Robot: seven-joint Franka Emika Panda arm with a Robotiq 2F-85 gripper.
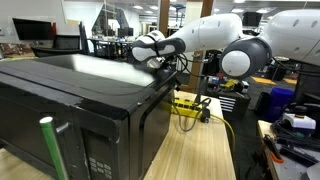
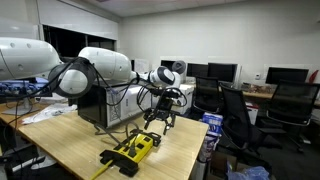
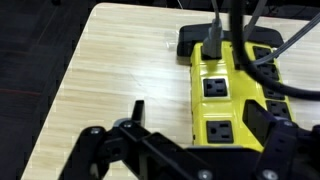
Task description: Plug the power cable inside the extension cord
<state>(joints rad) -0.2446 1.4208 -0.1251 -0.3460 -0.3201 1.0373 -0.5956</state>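
While the gripper (image 3: pixel 205 120) hung over the wooden table (image 3: pixel 110 70), its two dark fingers (image 3: pixel 136 112) stood wide apart in the wrist view. One was over bare wood beside the extension cord (image 3: pixel 225 100) and the other over the strip's opposite long side. Nothing lay between the fingers except the yellow casing below them. I could not tell from this view whether either finger touched it. No object was clamped.

In an exterior view the gripper (image 2: pixel 160 115) was poised above and a little past one end of the extension cord (image 2: pixel 133 152), apparently clear of it. The strip lay flat on the table (image 2: pixel 70 140), towards the side nearest that view's camera.

In the wrist view a grey plug (image 3: pixel 213 40) sat at the strip's far end, near the table's far edge. Black cables (image 3: pixel 265 70) crossed the strip's right-hand row of sockets. Two sockets in the left-hand row were uncovered.

A large black appliance (image 1: pixel 70 90) occupied the opposite side of the table, and in that exterior view the extension cord (image 1: pixel 186 106) lay just past its corner.
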